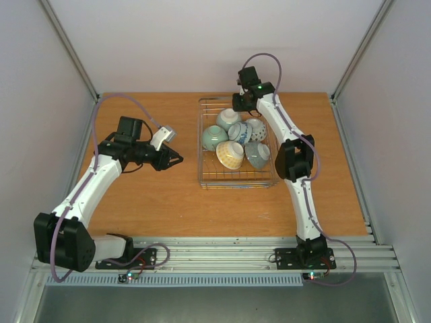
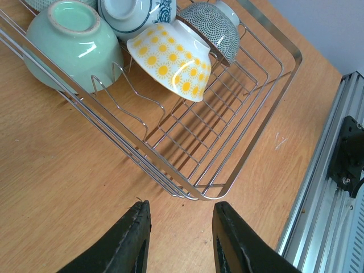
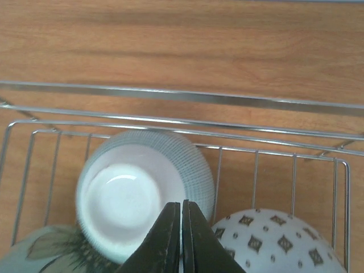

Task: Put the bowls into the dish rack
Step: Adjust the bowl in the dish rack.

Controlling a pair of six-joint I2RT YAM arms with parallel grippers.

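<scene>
The wire dish rack (image 1: 205,176) stands mid-table and holds several bowls: a pale green one (image 1: 214,137), a yellow-patterned one (image 1: 230,154), a grey dotted one (image 1: 257,154) and a blue-ribbed one (image 1: 228,119). My left gripper (image 1: 172,159) hovers open and empty left of the rack, its fingertips (image 2: 139,219) just short of the rack's near corner (image 2: 227,190). My right gripper (image 3: 181,207) is shut at the rack's far end, its tips over the white underside of the blue-ribbed bowl (image 3: 125,193), which looks blurred. A white bowl with small marks (image 3: 273,239) lies beside it.
The right arm (image 1: 294,158) reaches along the rack's right side. A metal rail (image 1: 236,250) runs along the table's near edge, and also shows in the left wrist view as a rail (image 2: 318,216). White walls close in the left, back and right.
</scene>
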